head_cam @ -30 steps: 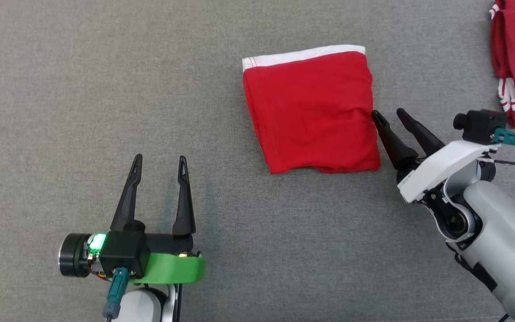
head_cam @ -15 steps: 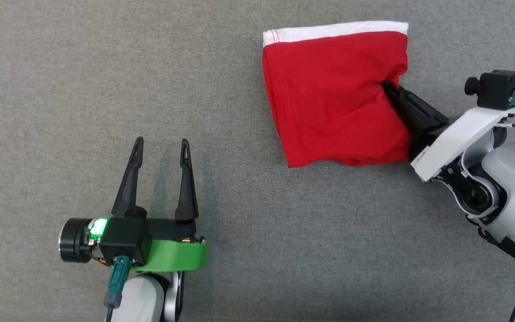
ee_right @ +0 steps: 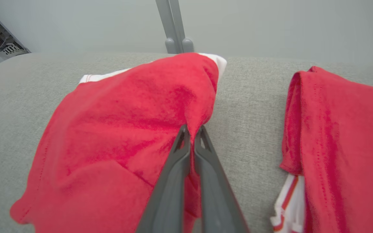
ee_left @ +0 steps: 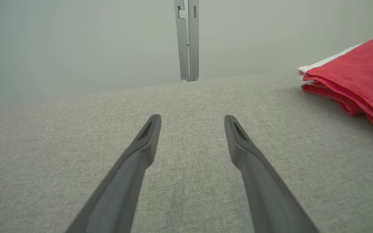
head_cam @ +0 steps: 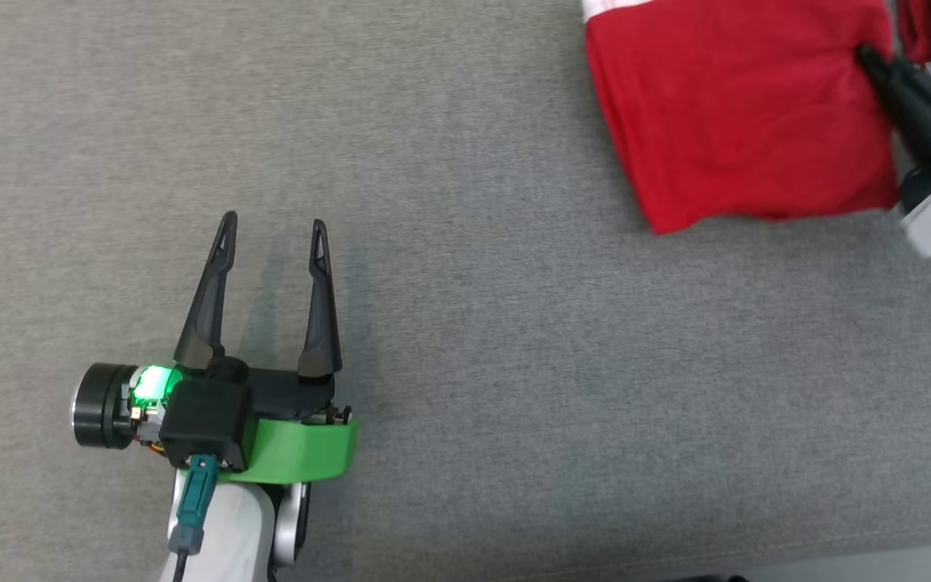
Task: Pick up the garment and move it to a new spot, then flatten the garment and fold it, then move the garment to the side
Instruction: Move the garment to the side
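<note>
— Garment position?
— The folded red garment [head_cam: 744, 121] lies far right on the grey surface [head_cam: 465, 339], its right edge pinched in the right gripper [ee_right: 191, 131].
— Left gripper?
— The left gripper [head_cam: 273, 225] is spread wide at near left, well apart from the garment.

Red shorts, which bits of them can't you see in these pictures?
- Head view: the top edge cuts off the top of the shorts.
- Left wrist view: the right edge cuts off their far side.
- Right wrist view: the fingers of the right gripper cover the pinched fold, so the layer count is hidden.
- Right wrist view: the right edge cuts off the other red garment.
</note>
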